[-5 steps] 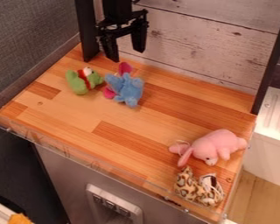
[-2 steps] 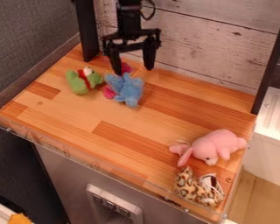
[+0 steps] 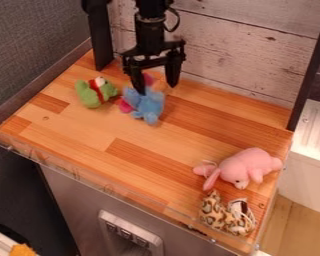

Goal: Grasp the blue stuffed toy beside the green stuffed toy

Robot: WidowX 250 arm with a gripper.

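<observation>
Since the earlier frame, the claw (image 3: 156,89) has come lower and slightly to the right, and the blue toy (image 3: 148,106) seems to have shifted a touch; the other toys lie as they did. Leftmost on the desk (image 3: 89,135) is a green toy (image 3: 89,96) with a red band and a white patch. Just to its right, near the back, lies the blue toy. It looks light, soft and unlikely to slip or break, so it should squash under a pinch; its thick middle offers a surer hold than the floppy ends. Plush and lumpy, it has stubby limbs splayed out and magenta parts at its upper and left edges. Over its back edge hangs the claw, spread wide with nothing gripped; whether a fingertip touches the plush, one cannot tell. Well apart, near the right front corner, lie a spotted toy (image 3: 216,214) and, just behind it, a pink toy (image 3: 246,166) with long ears.
</observation>
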